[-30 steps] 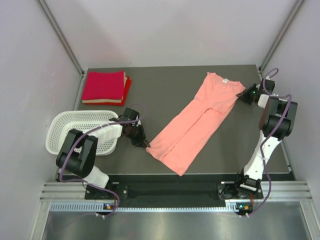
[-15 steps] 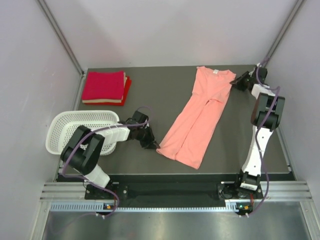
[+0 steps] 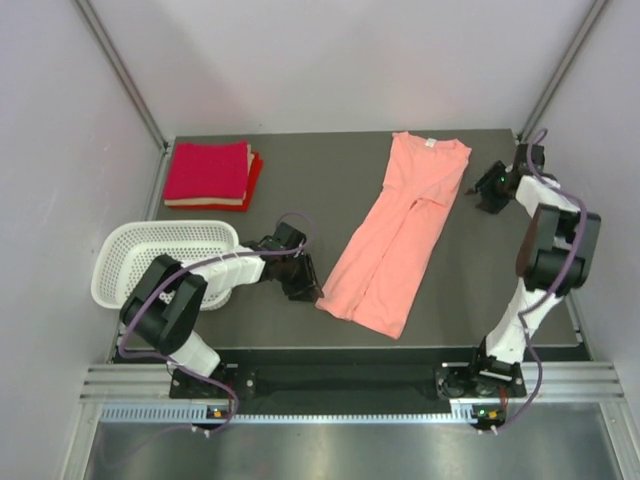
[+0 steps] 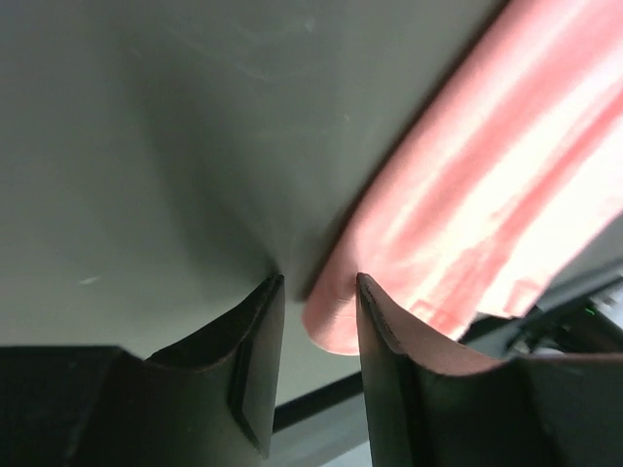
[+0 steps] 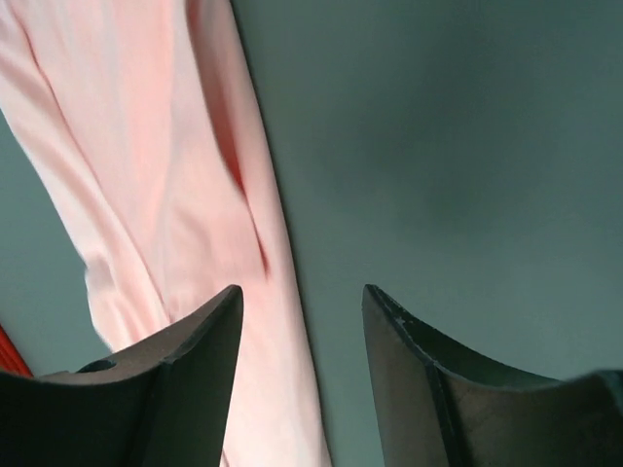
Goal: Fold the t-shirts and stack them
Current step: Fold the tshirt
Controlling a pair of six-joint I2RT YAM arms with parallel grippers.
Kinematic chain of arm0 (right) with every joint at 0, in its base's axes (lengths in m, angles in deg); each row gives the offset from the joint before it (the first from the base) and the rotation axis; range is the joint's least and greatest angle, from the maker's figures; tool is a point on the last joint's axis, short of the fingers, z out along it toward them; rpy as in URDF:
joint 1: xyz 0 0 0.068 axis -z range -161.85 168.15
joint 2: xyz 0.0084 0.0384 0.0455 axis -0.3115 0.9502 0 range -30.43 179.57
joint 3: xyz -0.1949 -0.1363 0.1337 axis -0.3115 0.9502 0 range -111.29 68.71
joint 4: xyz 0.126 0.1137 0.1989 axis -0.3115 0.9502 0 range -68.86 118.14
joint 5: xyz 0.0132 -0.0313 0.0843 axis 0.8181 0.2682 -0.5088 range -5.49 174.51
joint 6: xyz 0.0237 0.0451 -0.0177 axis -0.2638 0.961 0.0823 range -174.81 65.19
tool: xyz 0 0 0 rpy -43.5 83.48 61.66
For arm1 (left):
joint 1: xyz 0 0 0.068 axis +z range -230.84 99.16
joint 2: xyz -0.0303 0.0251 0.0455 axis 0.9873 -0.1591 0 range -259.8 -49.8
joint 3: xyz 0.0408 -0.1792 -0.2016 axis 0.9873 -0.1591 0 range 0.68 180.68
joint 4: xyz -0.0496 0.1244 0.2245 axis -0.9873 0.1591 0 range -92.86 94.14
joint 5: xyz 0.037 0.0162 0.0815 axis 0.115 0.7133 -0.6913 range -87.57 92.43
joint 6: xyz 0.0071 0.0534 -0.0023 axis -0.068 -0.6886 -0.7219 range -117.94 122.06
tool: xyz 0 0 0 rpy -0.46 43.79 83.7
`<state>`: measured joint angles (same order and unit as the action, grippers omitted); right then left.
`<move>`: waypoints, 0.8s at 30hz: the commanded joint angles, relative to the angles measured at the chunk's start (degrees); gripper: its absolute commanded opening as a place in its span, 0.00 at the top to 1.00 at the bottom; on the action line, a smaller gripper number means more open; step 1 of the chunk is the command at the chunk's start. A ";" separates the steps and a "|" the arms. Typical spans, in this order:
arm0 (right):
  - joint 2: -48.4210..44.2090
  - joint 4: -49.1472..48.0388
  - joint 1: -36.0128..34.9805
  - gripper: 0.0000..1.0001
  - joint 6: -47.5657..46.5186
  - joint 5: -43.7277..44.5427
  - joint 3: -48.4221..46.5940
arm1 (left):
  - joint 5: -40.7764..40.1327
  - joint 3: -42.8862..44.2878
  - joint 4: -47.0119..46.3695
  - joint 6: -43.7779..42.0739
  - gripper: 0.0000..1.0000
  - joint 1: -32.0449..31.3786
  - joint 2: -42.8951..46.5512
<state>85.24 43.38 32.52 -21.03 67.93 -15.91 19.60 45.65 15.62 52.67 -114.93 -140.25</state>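
The salmon-pink t-shirt, folded lengthwise into a long strip, lies diagonally on the table with its collar and white tag at the far edge. My left gripper is low at the shirt's near-left hem corner. Its jaws stand slightly apart with the corner lying between them, not pinched. My right gripper is open and empty just right of the shirt's shoulder, and the cloth edge shows beside its left finger. Folded crimson and red t-shirts sit stacked at the far left.
A white perforated basket stands at the left edge, beside my left arm. The dark table is walled by white panels on three sides. A black strip runs along the near edge.
The shirt swung more upright. My right gripper let go of the shoulder and drew back to the right. My left gripper moved slightly right with the hem and loosened.
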 commanded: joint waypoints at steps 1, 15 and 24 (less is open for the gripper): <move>-18.06 6.93 -3.98 0.47 -0.82 4.36 11.20 | -7.67 5.02 5.59 -5.43 0.59 0.51 1.94; -53.71 12.04 -30.88 0.51 18.06 10.95 46.64 | -2.76 5.39 3.85 -11.76 0.58 1.39 3.71; -52.75 12.73 -54.87 0.53 36.25 21.22 50.96 | 0.14 3.99 1.47 -12.38 0.59 1.39 2.83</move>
<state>31.93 55.35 -17.84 6.01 83.82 34.63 18.11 50.30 19.84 41.44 -113.81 -137.52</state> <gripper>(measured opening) 0.468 0.416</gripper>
